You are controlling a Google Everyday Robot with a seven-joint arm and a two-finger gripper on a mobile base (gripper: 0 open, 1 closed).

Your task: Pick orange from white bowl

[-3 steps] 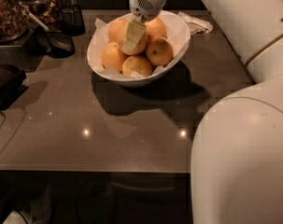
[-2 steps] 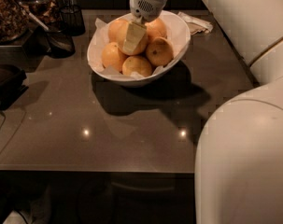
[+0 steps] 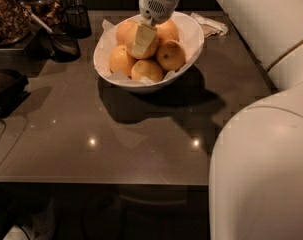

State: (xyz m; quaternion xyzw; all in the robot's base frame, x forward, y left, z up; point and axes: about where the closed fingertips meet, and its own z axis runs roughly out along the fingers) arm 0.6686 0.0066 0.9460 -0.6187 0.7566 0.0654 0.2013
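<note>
The white bowl (image 3: 195,33) stands at the back middle of the dark table and holds several round fruits on white paper. The orange (image 3: 152,50), the largest and palest fruit, lies in the middle of the pile. My gripper (image 3: 142,51) comes down from above, straight over the bowl, and is closed on this orange, hiding much of it. Smaller, deeper-orange fruits lie around it: one to the left (image 3: 119,60), one in front (image 3: 147,70), one to the right (image 3: 171,55).
A dark mesh cup (image 3: 77,20) and a black scoop (image 3: 63,46) stand left of the bowl. A container of brown food (image 3: 8,11) is at the far left. A crumpled napkin (image 3: 211,26) lies to the right of the bowl. My white arm (image 3: 261,169) fills the right side.
</note>
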